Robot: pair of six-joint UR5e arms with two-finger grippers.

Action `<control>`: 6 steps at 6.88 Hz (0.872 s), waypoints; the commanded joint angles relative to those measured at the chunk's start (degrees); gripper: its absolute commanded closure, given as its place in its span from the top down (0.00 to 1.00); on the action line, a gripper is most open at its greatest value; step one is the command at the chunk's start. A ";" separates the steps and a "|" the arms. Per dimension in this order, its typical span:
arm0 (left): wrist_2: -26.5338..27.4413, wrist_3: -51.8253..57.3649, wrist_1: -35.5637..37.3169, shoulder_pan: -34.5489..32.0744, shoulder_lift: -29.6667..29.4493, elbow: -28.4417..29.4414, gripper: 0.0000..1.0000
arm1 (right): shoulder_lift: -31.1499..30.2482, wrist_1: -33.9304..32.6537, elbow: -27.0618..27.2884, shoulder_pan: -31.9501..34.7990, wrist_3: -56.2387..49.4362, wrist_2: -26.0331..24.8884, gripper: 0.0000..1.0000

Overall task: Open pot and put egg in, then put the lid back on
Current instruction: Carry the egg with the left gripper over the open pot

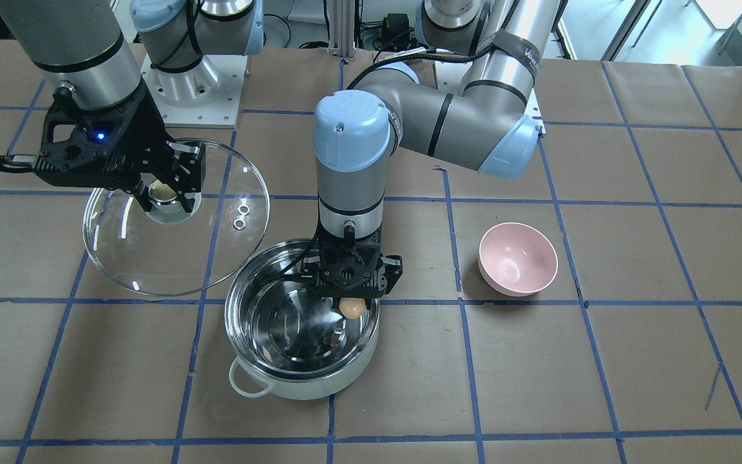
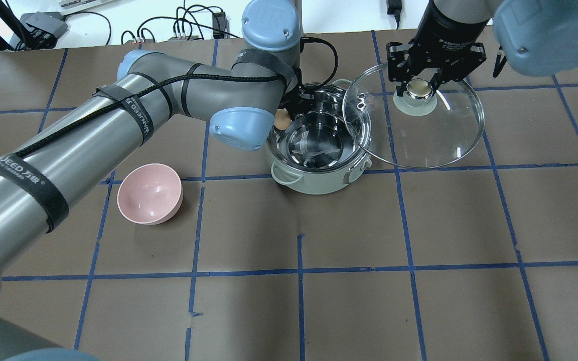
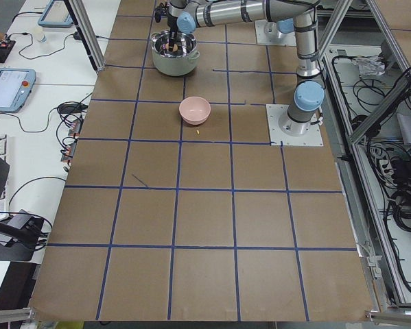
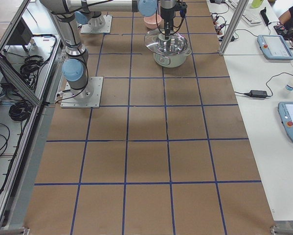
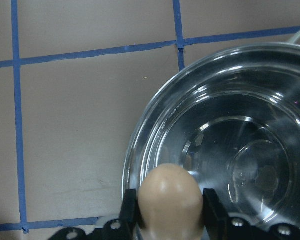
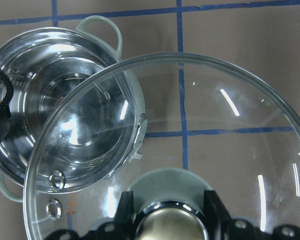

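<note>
The mint-green pot stands open on the table, its steel inside empty; it also shows in the overhead view. My left gripper is shut on the tan egg and holds it above the pot's rim, at the edge of the opening; the left wrist view shows the egg between the fingers over the rim. My right gripper is shut on the knob of the glass lid and holds the lid raised beside the pot, its edge overlapping the pot's rim. The lid also shows in the front view.
A pink bowl stands on the table on my left side of the pot, also in the overhead view. The table is brown paper with blue tape lines. The arm bases stand at the back edge.
</note>
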 commanded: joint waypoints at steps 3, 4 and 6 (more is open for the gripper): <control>-0.01 -0.89 3.66 -0.81 -2.11 -1.12 0.39 | 0.02 0.05 0.09 0.06 -0.01 0.93 0.16; -0.01 -0.62 4.80 -0.81 -1.94 -2.34 0.64 | 0.02 -0.03 0.09 0.23 -0.01 0.93 0.16; -0.01 0.25 5.07 -0.81 -0.45 -2.53 0.81 | 0.02 -0.03 0.09 0.23 -0.62 0.93 0.17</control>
